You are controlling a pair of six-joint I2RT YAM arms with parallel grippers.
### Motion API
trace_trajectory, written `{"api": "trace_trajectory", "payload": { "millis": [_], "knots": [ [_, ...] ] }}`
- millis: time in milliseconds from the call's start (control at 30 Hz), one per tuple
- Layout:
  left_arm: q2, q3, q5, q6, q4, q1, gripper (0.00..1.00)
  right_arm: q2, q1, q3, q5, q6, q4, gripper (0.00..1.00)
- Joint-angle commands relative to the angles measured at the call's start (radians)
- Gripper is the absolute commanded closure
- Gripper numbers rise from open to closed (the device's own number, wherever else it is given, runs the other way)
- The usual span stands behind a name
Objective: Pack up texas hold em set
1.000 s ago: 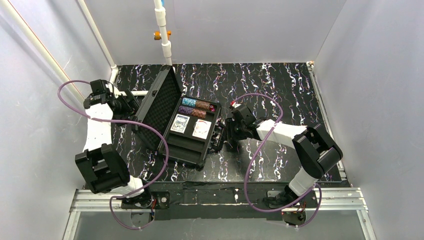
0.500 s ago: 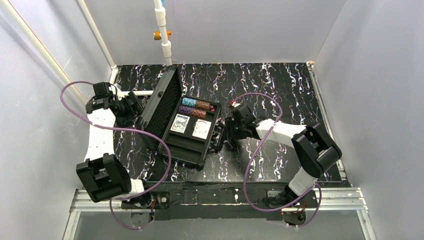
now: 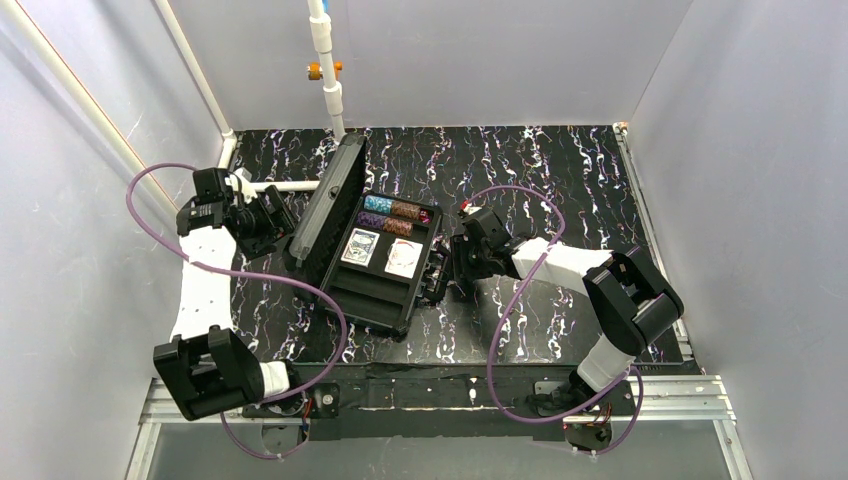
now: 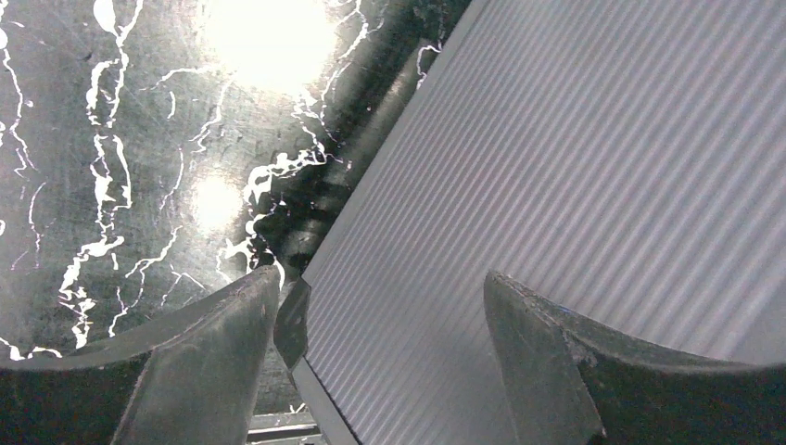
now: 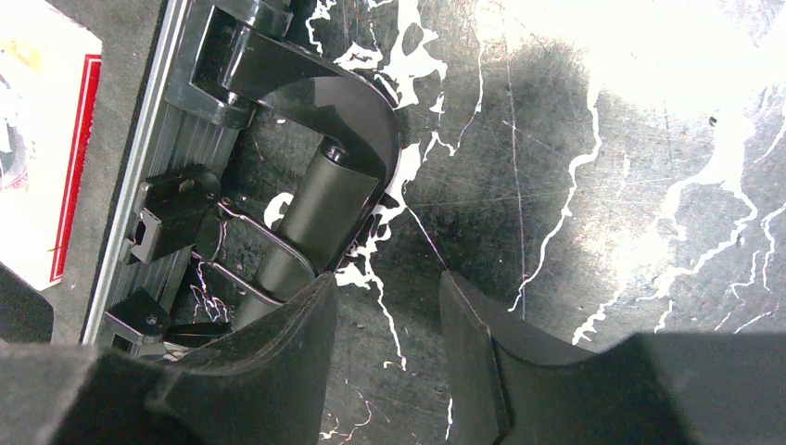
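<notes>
The black poker case (image 3: 372, 300) lies open in the middle of the table. Its lid (image 3: 328, 205) stands nearly upright on the left. The tray holds teal (image 3: 377, 203), purple (image 3: 372, 219) and brown (image 3: 404, 211) chip stacks and two card decks (image 3: 361, 246). My left gripper (image 3: 278, 222) is open against the lid's ribbed outer face (image 4: 556, 185), with the lid's edge between its fingers (image 4: 213, 334). My right gripper (image 3: 458, 268) is open and empty over the table, beside the case's handle (image 5: 320, 199).
A white pipe (image 3: 325, 60) runs up the back wall, and another white pipe (image 3: 280, 185) lies at the back left. Grey walls close in both sides. Purple cables loop from both arms. The table is black with white marbling.
My left gripper has moved right, and the lid has swung up from a wide-open tilt to nearly upright. The right arm has stayed in place.
</notes>
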Motion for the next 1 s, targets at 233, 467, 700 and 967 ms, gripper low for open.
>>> {"api": "trace_trajectory", "payload": {
  "millis": [233, 467, 700, 967],
  "knots": [
    [-0.117, 0.006, 0.096, -0.023, -0.062, -0.052, 0.21, 0.013, 0.008, 0.046, -0.040, 0.014, 0.031, 0.47],
    [-0.135, -0.005, 0.122, -0.037, -0.063, -0.101, 0.21, 0.007, 0.008, 0.049, -0.032, 0.017, 0.025, 0.47],
    [-0.149, -0.022, 0.165, -0.046, -0.065, -0.134, 0.20, -0.016, 0.008, 0.052, -0.016, 0.012, 0.010, 0.47],
    [-0.174, 0.048, 0.184, -0.037, -0.097, -0.137, 0.20, -0.066, 0.008, 0.036, 0.093, 0.016, -0.023, 0.46]
  ]
}}
